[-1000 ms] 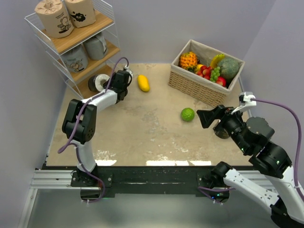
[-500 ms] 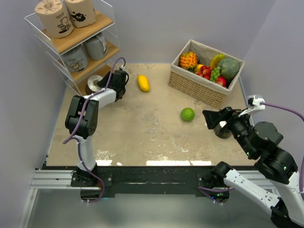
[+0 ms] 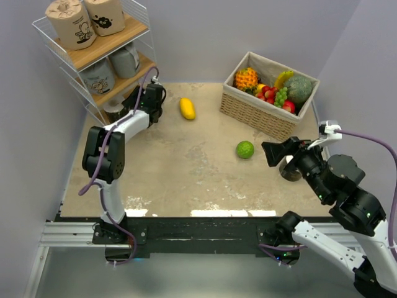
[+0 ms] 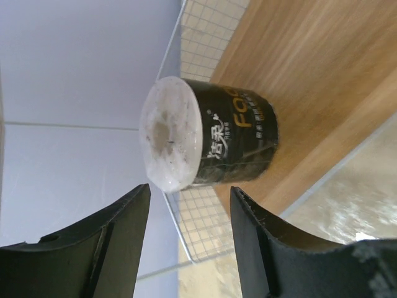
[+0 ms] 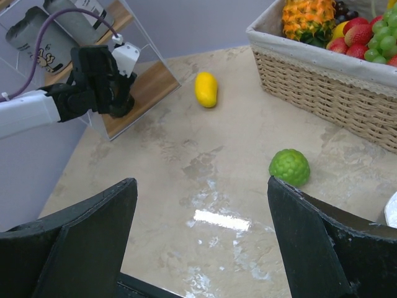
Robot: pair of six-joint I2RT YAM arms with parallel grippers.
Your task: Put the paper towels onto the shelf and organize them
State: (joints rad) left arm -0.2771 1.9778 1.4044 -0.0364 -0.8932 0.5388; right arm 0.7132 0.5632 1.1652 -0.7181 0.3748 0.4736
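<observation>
**Left gripper (image 4: pixel 189 245) is standing open at the bottom tier of the shelf (image 3: pixel 93 53), with the dark grey roll (image 4: pixel 211 139) resting on that tier's board just beyond its fingertips.**

Its 2 jaws are standing apart on either side of the roll's near end without touching it. The roll's pale end is facing the wrist camera, close to the shelf's wire mesh. Above it, 2 pale grey rolls (image 3: pixel 98 76) are sitting on the middle tier and 2 tan rolls (image 3: pixel 69 23) on the top tier. The right gripper (image 5: pixel 201 205) is hovering wide open and holding nothing, well apart from the shelf across the tabletop (image 3: pixel 186 174). A mango (image 3: pixel 187 108) is lying near the shelf's foot. A lime (image 3: pixel 245 149) is lying farther from the shelf, in front of the wicker basket (image 3: pixel 260 121).
</observation>
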